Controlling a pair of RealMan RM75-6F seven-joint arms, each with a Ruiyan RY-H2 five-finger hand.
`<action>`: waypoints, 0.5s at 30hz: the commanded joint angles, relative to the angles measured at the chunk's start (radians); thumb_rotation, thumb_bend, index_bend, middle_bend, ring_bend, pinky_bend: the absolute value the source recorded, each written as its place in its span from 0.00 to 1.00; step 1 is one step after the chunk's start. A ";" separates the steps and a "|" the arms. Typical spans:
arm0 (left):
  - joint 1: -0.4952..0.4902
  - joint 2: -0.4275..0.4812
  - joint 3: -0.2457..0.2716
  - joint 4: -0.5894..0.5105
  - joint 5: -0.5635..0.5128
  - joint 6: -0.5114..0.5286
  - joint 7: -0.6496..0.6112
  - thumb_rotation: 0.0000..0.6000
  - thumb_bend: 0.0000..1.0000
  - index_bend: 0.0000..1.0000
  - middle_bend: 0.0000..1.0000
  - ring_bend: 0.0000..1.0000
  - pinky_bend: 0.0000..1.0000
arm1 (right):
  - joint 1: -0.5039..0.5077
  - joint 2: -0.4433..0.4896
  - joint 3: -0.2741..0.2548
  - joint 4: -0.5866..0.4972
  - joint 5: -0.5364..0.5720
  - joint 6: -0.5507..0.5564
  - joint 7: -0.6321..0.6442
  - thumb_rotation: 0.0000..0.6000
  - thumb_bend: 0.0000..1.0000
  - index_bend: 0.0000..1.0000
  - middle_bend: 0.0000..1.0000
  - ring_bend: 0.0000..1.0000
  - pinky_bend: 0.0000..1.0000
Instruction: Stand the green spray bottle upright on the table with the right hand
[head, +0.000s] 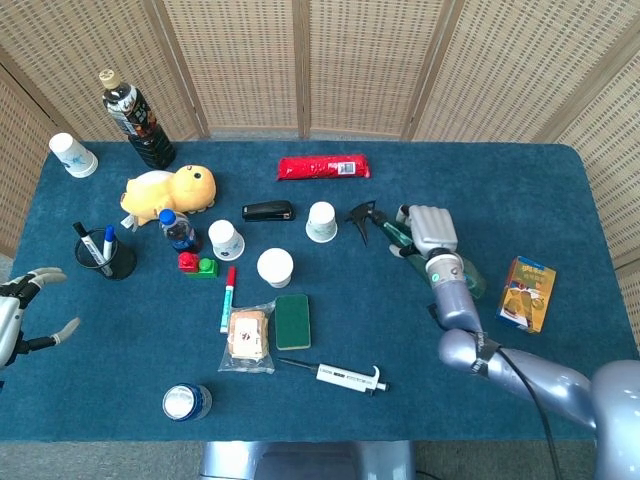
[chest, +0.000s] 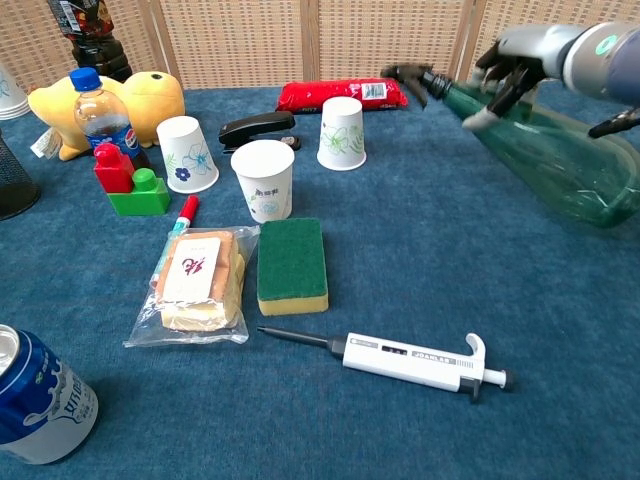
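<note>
Nearest the robot, at the front of the blue surface (head: 500, 180), lie a drink can (chest: 35, 405), a pipette (chest: 410, 361), a bagged snack (chest: 192, 284) and a green sponge (chest: 292, 265), all well clear of the work. At the far left edge of the head view the left hand (head: 22, 315) hangs off the surface with its fingers spread and nothing in them. Farther back and to the right, the right hand (chest: 515, 62) grips the green spray bottle (chest: 560, 150) around its neck, fingers wrapped just behind the black trigger head (chest: 412, 77). The bottle is tilted: the nozzle end is raised and points left toward a paper cup (chest: 341, 132), while the base looks to rest on or close to the surface, near an orange box (head: 527, 292). The step in hand appears to be the tipping-up, about halfway through. The next move probably calls for swinging the neck up and over the base until the bottle is vertical, then settling the base flat before the fingers let go; releasing too soon could let it topple. Beyond it lies a red packet (chest: 342, 94).
</note>
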 joint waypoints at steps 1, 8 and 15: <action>0.007 -0.004 -0.003 -0.009 0.011 0.026 0.021 0.80 0.28 0.28 0.29 0.30 0.31 | -0.112 0.071 0.105 -0.078 -0.121 0.016 0.275 1.00 0.35 0.66 0.57 0.51 0.61; 0.019 0.005 0.011 -0.070 0.037 0.054 0.103 0.82 0.28 0.29 0.29 0.30 0.30 | -0.213 0.077 0.173 -0.106 -0.232 0.021 0.586 1.00 0.34 0.66 0.57 0.51 0.61; 0.038 0.051 0.013 -0.151 0.059 0.098 0.177 0.82 0.28 0.30 0.30 0.30 0.28 | -0.269 0.046 0.179 -0.070 -0.333 0.029 0.780 1.00 0.34 0.66 0.57 0.51 0.61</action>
